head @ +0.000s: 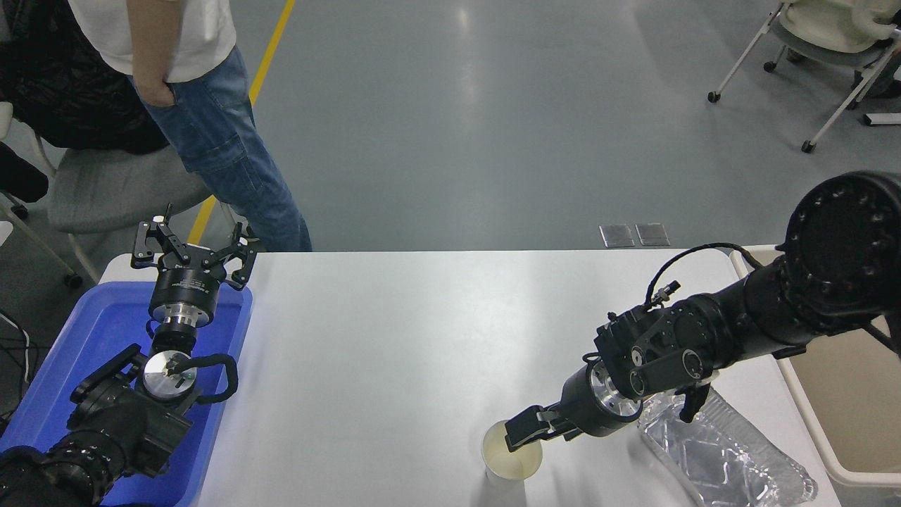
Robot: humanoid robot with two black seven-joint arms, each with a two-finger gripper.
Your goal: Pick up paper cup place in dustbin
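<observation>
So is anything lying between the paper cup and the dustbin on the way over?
Yes. The foil tray lies on the table between the paper cup and the dustbin, close to the bin's near wall. The right gripper is already at the cup's rim.

Dustbin (855, 394) cut by right edge; person (204, 113) cropped above waist.
</observation>
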